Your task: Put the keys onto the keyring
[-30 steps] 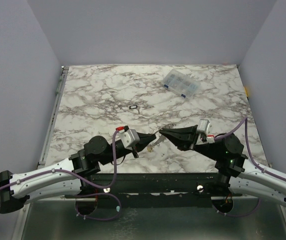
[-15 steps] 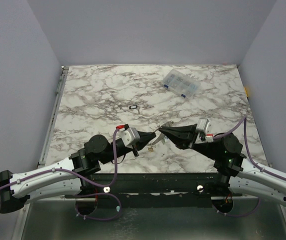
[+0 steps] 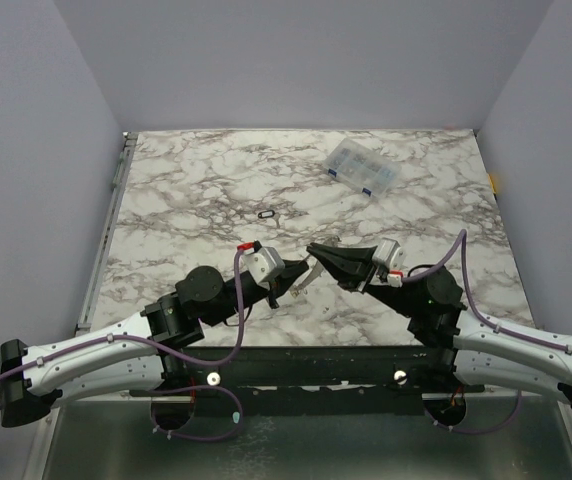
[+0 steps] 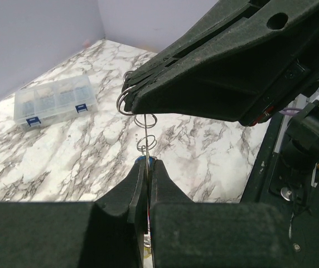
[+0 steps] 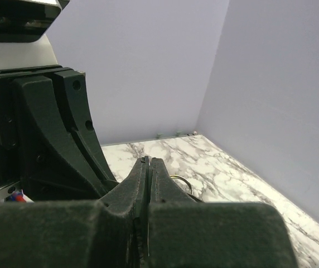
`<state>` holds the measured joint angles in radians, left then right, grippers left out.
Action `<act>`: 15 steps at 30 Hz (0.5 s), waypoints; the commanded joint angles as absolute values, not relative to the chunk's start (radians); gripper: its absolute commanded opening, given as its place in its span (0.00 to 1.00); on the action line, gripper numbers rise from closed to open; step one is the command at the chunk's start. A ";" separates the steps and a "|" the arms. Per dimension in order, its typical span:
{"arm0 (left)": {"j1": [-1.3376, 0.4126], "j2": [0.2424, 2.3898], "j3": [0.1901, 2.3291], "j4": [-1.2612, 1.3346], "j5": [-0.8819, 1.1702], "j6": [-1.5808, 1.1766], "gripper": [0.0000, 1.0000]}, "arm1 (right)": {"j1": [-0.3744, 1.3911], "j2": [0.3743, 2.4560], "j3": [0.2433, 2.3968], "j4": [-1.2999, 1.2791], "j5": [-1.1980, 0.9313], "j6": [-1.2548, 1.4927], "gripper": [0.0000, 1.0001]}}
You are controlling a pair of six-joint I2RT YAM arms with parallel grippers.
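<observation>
Keyring (image 4: pixel 120 105), a thin grey hoop, is clamped in my right gripper (image 3: pixel 313 249), whose fingers are closed on it, raised above the near middle of the marble table (image 3: pixel 186 190). Both arms stretch high and inward, with their tips almost meeting. My left gripper (image 4: pixel 146 163) is closed on a key (image 4: pixel 141 159), whose thin metal end points straight out from the fingertips toward the hoop, with small wire loops (image 4: pixel 146 131) showing between them.

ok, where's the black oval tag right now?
Top view: the black-rimmed oval tag lies on the table near its centre, just beyond the left gripper, with the clear compartment box farther back to its right.
</observation>
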<state>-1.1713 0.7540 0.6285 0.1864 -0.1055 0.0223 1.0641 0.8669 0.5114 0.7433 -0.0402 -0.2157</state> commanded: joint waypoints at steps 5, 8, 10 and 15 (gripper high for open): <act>-1.202 0.707 0.657 0.293 0.008 -0.035 0.04 | 1.062 0.892 0.425 0.905 -0.049 -0.194 0.01; -1.203 0.699 0.654 0.297 0.015 -0.038 0.41 | 1.061 0.873 0.419 0.925 -0.073 -0.175 0.01; -1.203 0.694 0.654 0.295 0.026 -0.036 0.51 | 1.060 0.849 0.419 0.923 -0.098 -0.163 0.01; -1.202 0.668 0.700 0.216 0.082 -0.007 0.52 | 1.060 0.776 0.432 0.865 -0.171 -0.131 0.01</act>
<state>-1.1992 0.6937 0.6338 0.2432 -0.0025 -0.0223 1.0649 0.8429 0.4183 0.8612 -0.0978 -0.1692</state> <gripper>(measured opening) 0.539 0.014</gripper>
